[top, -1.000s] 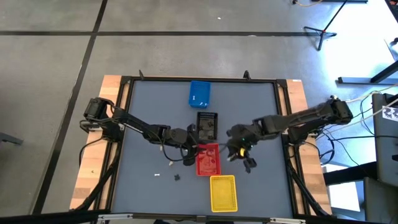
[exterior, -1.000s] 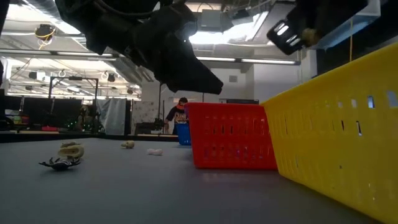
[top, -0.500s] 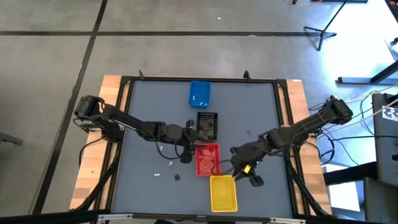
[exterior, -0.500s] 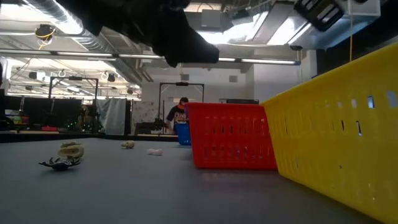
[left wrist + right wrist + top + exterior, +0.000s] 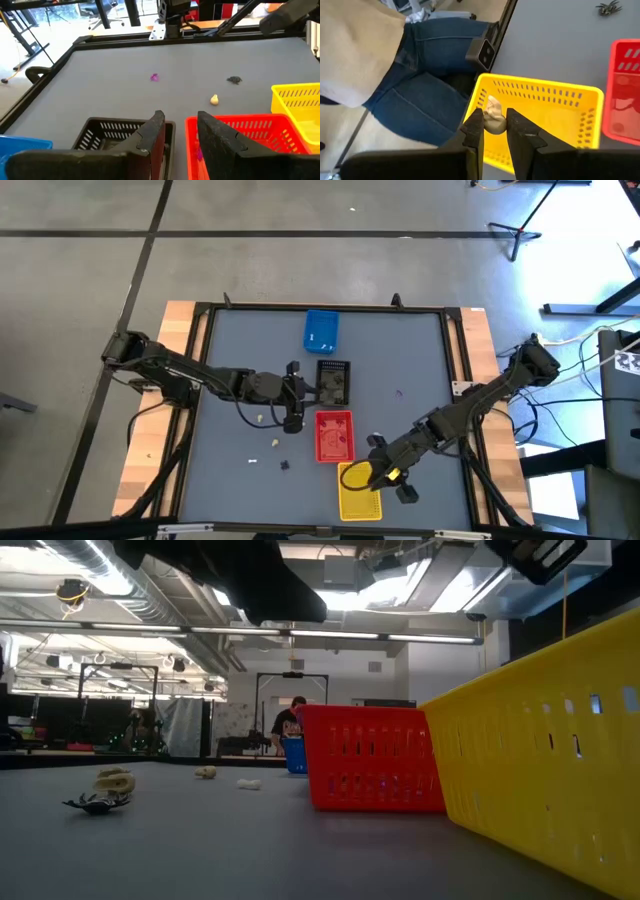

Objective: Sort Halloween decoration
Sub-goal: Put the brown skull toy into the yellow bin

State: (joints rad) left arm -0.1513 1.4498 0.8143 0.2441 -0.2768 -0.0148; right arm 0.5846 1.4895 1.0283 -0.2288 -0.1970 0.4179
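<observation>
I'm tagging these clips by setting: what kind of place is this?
Probably a robotics lab or workshop: a framed work table on bare concrete floor, exposed ceiling ducts with strip lights, and equipment stands nearby.

We see blue [image 5: 321,330], black [image 5: 333,380], red [image 5: 335,436] and yellow [image 5: 360,492] trays on the grey table [image 5: 240,340]; a person in jeans [image 5: 415,95] stands beside it.

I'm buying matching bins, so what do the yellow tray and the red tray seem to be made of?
Yellow tray: looks like moulded plastic, smooth with a slight sheen; the sign is its even colour and rows of regular slots through thin walls. Red tray: apparently the same kind of plastic, with the same slotted walls and uniform colour. Neither shows weave or metal wire.
</observation>
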